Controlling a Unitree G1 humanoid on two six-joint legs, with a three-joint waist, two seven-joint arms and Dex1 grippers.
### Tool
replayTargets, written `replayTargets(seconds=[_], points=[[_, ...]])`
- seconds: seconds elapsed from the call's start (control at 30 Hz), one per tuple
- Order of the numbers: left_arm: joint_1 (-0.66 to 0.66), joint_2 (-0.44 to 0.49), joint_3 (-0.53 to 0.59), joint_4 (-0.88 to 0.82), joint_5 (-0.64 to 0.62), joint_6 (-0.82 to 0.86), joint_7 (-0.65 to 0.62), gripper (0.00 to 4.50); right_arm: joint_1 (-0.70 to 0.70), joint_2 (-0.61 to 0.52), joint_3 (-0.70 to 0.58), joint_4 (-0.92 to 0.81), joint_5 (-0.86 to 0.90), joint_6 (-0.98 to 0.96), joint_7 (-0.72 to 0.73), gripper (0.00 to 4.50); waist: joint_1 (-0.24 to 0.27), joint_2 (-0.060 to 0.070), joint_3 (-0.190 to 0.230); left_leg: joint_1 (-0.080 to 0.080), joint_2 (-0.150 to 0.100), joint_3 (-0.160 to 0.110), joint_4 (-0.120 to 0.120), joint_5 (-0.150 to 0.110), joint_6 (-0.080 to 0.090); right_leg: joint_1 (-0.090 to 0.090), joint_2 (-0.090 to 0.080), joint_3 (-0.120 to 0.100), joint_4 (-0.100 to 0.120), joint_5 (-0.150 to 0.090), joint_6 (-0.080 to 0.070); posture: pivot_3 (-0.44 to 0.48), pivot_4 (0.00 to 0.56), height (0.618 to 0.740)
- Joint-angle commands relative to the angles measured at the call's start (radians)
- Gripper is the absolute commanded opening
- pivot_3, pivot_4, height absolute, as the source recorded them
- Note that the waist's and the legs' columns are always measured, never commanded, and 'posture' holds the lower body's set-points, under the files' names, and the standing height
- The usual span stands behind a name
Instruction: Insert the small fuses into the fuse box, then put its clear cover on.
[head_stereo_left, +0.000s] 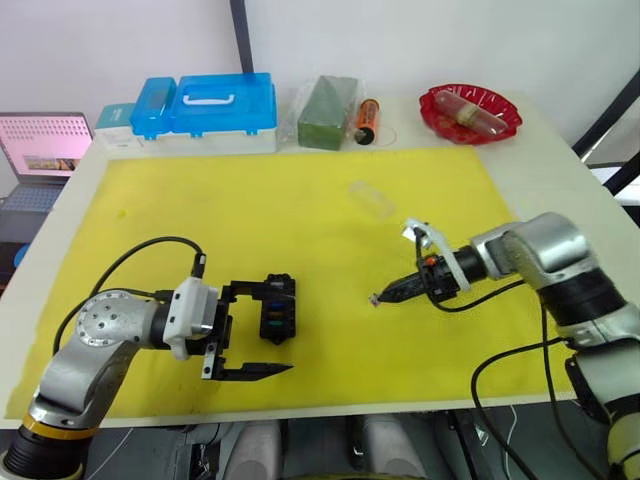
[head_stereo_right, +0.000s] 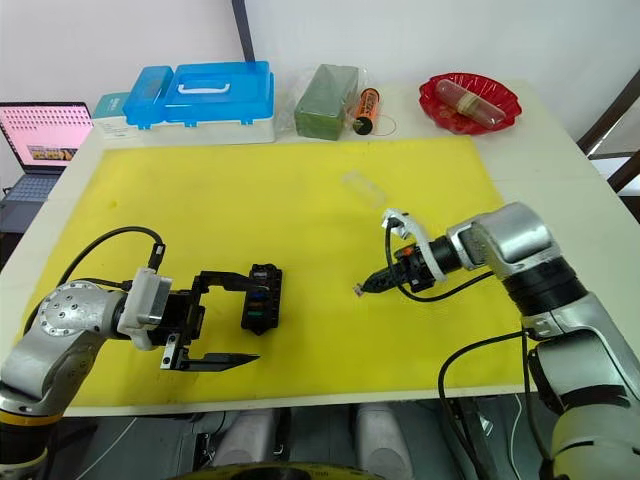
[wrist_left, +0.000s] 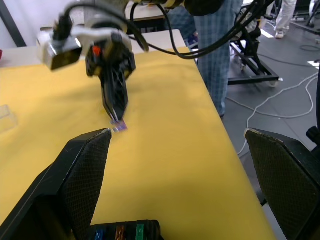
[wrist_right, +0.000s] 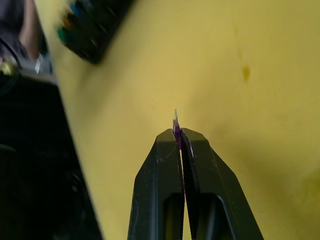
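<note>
I held a tiny purple plastic blade fuse (wrist_right: 175, 126) pinched by its edge in the closed right pincer (head_stereo_left: 380, 297), the left pincer (head_stereo_left: 262, 326) spread wide around the small black slotted fuse box (head_stereo_left: 277, 309); so thin a grip risked the fuse twisting or dropping.

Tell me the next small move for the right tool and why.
Probably carry the purple fuse, pinched in the right tool, toward the fuse box and line it over a free slot. The left tool stands open around the box, which already shows blue, orange and green fuses.
</note>
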Motion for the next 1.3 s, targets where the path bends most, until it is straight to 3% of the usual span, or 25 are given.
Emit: replayTargets(seconds=[0.03,0.17,0.27,0.3,0.47,0.93,1.03,1.17,1.23,1.3], points=[[0.019,0.005,0.027,-0.027,-0.004,-0.016,0.011,4.5,0.184,0.087,-0.306,-0.204,0.203,0.133,-0.261,0.04,0.005,-0.001,-0.001,0.0,0.0,-0.001,-0.001,0.0,0.0,0.001,0.0,-0.001,0.0,0.0,0.0,0.0,0.15,0.74],[0.026,0.003,0.035,-0.029,-0.006,-0.014,0.031,4.5,0.434,0.365,-0.634,-0.398,0.536,0.133,-0.811,0.04,0.002,-0.001,-0.001,0.002,0.0,-0.001,-0.001,0.0,0.0,0.003,0.0,0.0,0.001,0.0,0.0,0.0,0.15,0.74],[0.022,0.003,0.036,-0.032,-0.012,-0.005,0.043,4.5,0.667,0.299,-0.517,-0.473,1.126,-0.233,-1.413,0.04,-0.002,0.002,0.0,0.003,0.0,0.0,-0.001,0.0,0.0,0.003,0.0,0.002,0.001,-0.001,-0.001,0.0,0.15,0.74],[0.02,0.004,0.035,-0.032,-0.014,-0.003,0.043,4.5,0.715,0.269,-0.467,-0.504,1.246,-0.344,-1.547,0.04,-0.004,0.002,0.0,0.004,0.0,0.001,-0.001,0.0,0.0,0.004,0.0,0.003,0.001,-0.003,-0.002,0.0,0.15,0.74],[-0.009,0.0,0.017,-0.015,-0.013,0.001,0.032,4.5,0.786,0.25,-0.331,-0.607,1.319,-0.611,-1.783,0.04,-0.016,-0.001,-0.001,0.005,0.001,0.002,-0.001,0.0,0.0,0.005,0.003,0.005,0.001,-0.006,0.001,0.0,0.15,0.74],[-0.003,0.001,0.015,-0.021,-0.008,-0.006,0.039,4.5,0.82,0.326,-0.19,-0.647,1.319,-0.797,-1.944,0.04,-0.005,0.0,-0.001,0.005,0.002,0.002,-0.001,0.0,0.0,0.004,0.002,0.006,0.0,-0.005,-0.004,0.0,0.15,0.74],[-0.002,0.001,0.014,-0.017,-0.005,-0.011,0.035,4.5,0.826,0.292,-0.186,-0.652,1.319,-0.777,-1.898,0.72,-0.005,0.0,-0.001,0.005,0.002,0.002,-0.001,0.0,0.0,0.004,0.001,0.006,0.0,-0.005,-0.004,0.0,0.15,0.74],[-0.008,-0.004,0.007,-0.012,-0.003,-0.016,0.034,4.5,0.872,0.174,-0.191,-0.663,1.319,-0.72,-1.745,2.1,-0.003,0.0,-0.001,0.005,0.002,0.002,-0.001,0.0,0.0,0.004,0.001,0.006,0.0,-0.005,-0.004,0.0,0.15,0.74],[-0.013,-0.006,0.004,-0.003,0.0,-0.02,0.029,4.5,0.88,0.057,-0.218,-0.636,1.319,-0.648,-1.579,2.79,-0.003,0.0,-0.001,0.005,0.002,0.003,-0.001,0.0,0.0,0.004,0.001,0.006,0.0,-0.005,-0.004,0.0,0.15,0.74],[-0.019,-0.008,0.0,0.007,0.002,-0.025,0.024,4.5,0.837,-0.137,-0.252,-0.555,1.319,-0.499,-1.328,3.41,-0.003,0.001,-0.001,0.005,0.001,0.004,0.0,0.0,0.0,0.005,0.001,0.006,0.0,-0.005,-0.004,0.0,0.15,0.74]])
